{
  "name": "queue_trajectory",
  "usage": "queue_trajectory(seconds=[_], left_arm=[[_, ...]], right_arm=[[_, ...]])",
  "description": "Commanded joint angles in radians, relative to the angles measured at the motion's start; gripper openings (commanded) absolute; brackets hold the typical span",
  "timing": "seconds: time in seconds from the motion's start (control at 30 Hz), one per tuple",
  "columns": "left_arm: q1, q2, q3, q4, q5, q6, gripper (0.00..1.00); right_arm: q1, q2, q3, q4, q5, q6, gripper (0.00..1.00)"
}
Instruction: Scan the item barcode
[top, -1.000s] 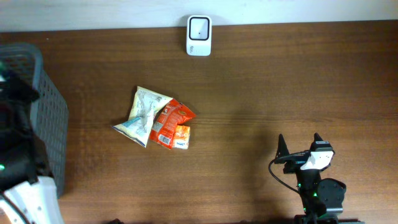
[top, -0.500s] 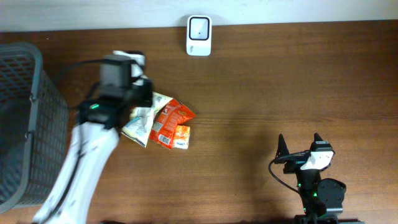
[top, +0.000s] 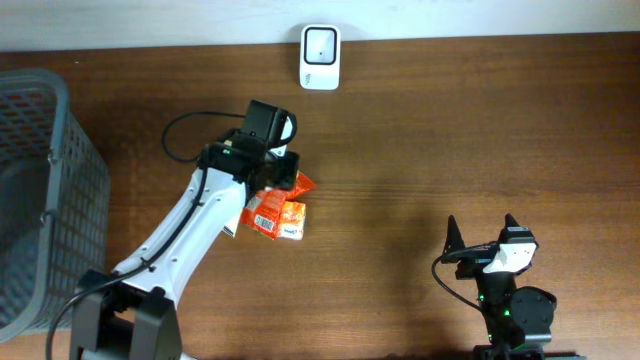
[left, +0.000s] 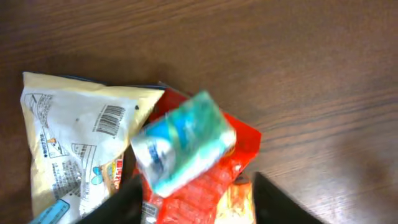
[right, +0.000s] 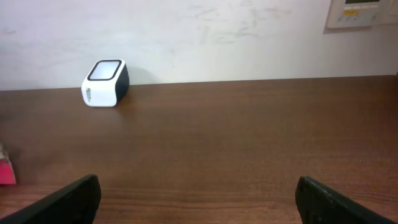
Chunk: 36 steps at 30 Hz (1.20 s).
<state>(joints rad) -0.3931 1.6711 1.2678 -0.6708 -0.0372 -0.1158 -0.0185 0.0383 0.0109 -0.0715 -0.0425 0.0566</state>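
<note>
The overhead camera looks straight down from high on the whole table. The left wrist camera looks down from close on the snack packets near the table's middle, also seen overhead. The right wrist camera sits low by the near edge, facing the far edge, sharing the scanner with overhead.

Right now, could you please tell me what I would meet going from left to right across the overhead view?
Grey basket → left claw → white barcode scanner → right claw.

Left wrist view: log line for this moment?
left gripper open | teal packet blurred, over red packet | right gripper open | scanner at far edge
</note>
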Motion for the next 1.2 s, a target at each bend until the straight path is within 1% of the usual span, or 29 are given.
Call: queue_trajectory(seconds=[0.0, 0.03, 0.07, 0.2, 0.27, 0.3, 0.37, 0.5, 0.57, 0.67, 0.7, 0.8, 0.9, 1.17], left_arm=[[0.004, -0.019, 0.012, 0.002, -0.037, -0.003, 0.78], [0.016, -0.034, 0.026, -0.005, -0.038, -0.003, 0.80], [0.029, -0.050, 0.039, -0.009, -0.038, -0.003, 0.86], [0.123, -0.154, 0.116, -0.042, -0.038, -0.002, 0.90], [0.198, -0.232, 0.146, -0.045, -0.038, 0.006, 0.90], [0.232, -0.263, 0.152, -0.041, -0.040, 0.018, 0.96], [0.319, -0.338, 0.155, -0.030, -0.088, 0.035, 0.99], [0.491, -0.438, 0.155, -0.031, -0.169, 0.035, 0.99], [0.575, -0.462, 0.155, -0.038, -0.173, 0.035, 0.99], [0.688, -0.468, 0.154, -0.038, -0.173, 0.035, 0.99], [0.744, -0.466, 0.154, -0.044, -0.173, 0.035, 0.99], [0.829, -0.461, 0.154, -0.049, -0.172, 0.035, 0.99], [0.853, -0.460, 0.154, -0.050, -0.172, 0.035, 0.99], [0.855, -0.460, 0.154, -0.070, -0.172, 0.035, 0.99]], right_arm=[[0.006, -0.002, -0.005, -0.003, -0.005, 0.003, 0.99], [0.006, -0.002, -0.005, -0.004, -0.005, 0.003, 0.99], [0.006, -0.002, -0.005, -0.004, -0.005, 0.003, 0.99], [0.006, -0.002, -0.005, -0.004, -0.005, 0.003, 0.99], [0.006, -0.002, -0.005, -0.004, -0.005, 0.003, 0.99], [0.006, -0.002, -0.005, -0.004, -0.005, 0.003, 0.99], [0.006, -0.002, -0.005, -0.003, -0.005, 0.003, 0.99], [0.006, -0.002, -0.005, -0.003, -0.005, 0.003, 0.99], [0.006, -0.002, -0.005, -0.003, -0.005, 0.003, 0.99], [0.006, -0.002, -0.005, -0.004, -0.005, 0.003, 0.99], [0.006, -0.002, -0.005, -0.003, -0.005, 0.003, 0.99], [0.006, -0.002, -0.005, -0.004, -0.005, 0.003, 0.99], [0.006, -0.002, -0.005, -0.003, -0.005, 0.003, 0.99], [0.006, -0.002, -0.005, -0.003, -0.005, 0.003, 0.99]])
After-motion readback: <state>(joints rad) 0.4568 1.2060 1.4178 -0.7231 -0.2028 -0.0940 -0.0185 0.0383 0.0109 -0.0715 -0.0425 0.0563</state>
